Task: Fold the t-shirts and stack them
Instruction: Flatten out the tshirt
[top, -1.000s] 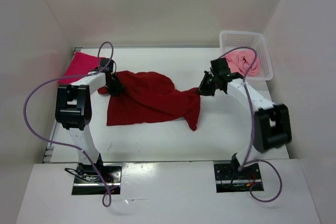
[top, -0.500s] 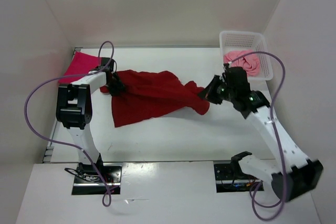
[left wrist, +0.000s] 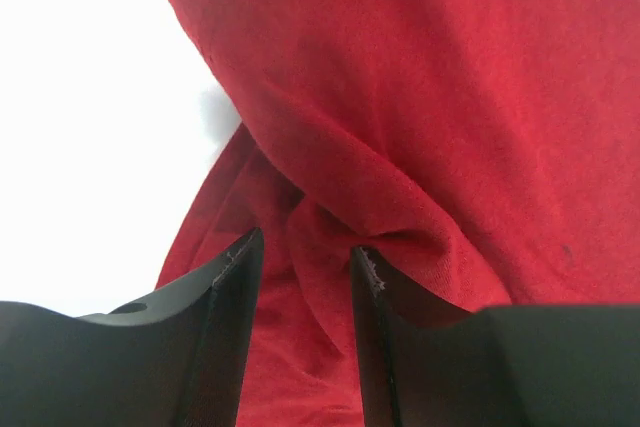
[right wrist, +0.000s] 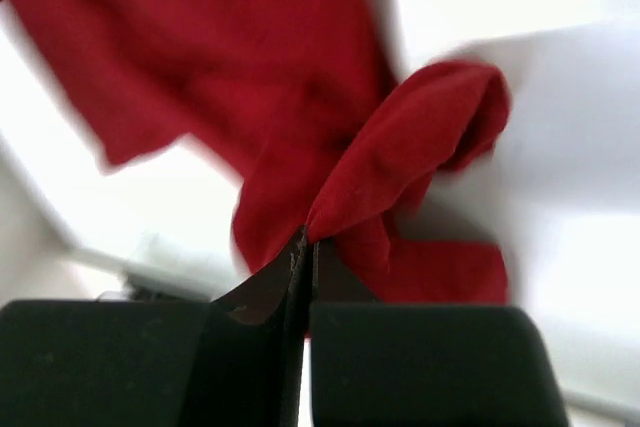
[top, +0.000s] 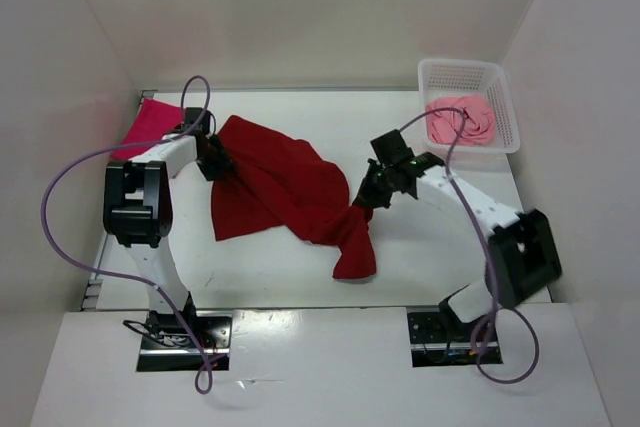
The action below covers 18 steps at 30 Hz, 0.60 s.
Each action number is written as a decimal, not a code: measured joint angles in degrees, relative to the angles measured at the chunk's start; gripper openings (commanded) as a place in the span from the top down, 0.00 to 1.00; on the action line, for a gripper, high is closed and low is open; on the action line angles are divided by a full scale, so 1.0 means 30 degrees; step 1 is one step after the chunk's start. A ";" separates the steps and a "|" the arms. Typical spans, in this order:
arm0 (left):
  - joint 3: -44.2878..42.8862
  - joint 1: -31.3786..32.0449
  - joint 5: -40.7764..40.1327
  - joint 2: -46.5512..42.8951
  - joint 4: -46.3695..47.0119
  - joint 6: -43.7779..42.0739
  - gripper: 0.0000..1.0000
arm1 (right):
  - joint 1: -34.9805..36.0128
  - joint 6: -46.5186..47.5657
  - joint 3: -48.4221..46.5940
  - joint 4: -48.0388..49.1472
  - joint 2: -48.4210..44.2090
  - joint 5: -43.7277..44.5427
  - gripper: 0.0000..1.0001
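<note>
A dark crimson t-shirt (top: 285, 187) lies crumpled across the middle of the table. My right gripper (top: 365, 195) is shut on a fold at its right edge (right wrist: 400, 157), and that end of the shirt hangs down toward the front (top: 355, 252). At the shirt's left end is my left gripper (top: 215, 160). In the left wrist view its jaws (left wrist: 305, 242) stand apart with a bunched ridge of the cloth (left wrist: 330, 217) between them. A bright magenta t-shirt (top: 150, 125) lies at the far left. A light pink t-shirt (top: 462, 119) sits in the basket.
A white mesh basket (top: 505, 97) stands at the back right corner. White walls close in the table on the left, the back and the right. Purple cables loop from both arms.
My right gripper swung out to the right, then back left and nearer, carrying the shirt's right end, which now hangs toward the front. The left gripper stayed at the shirt's left end.
</note>
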<state>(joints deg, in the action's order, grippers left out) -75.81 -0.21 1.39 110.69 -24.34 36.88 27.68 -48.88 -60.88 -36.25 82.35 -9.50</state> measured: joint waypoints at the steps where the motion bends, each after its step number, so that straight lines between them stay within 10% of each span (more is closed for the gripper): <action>1: -0.0073 -0.0029 -0.0029 0.0000 -0.0058 -0.0117 0.51 | -0.0160 0.0270 -0.0321 0.0408 0.1355 0.0146 1.00; 8: -0.0138 -0.0036 -0.0845 -0.1180 -0.0641 -0.0321 0.36 | -0.1275 0.1770 -0.4284 0.2761 0.9114 -0.0007 0.97; 14: 0.1953 -0.0430 -0.0925 -0.5661 -0.0699 -0.0248 0.32 | -0.1967 0.2222 -0.6317 0.3708 1.0462 -0.0583 0.48; 18: 0.5486 -0.1632 0.0066 -0.9471 -0.0583 0.0386 0.44 | -0.3009 0.2266 -0.5093 0.4335 0.8247 -0.0823 0.41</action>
<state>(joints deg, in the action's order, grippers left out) -59.35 -5.10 1.58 82.28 -26.09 38.04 18.65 -42.09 -76.16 -23.24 107.09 -11.97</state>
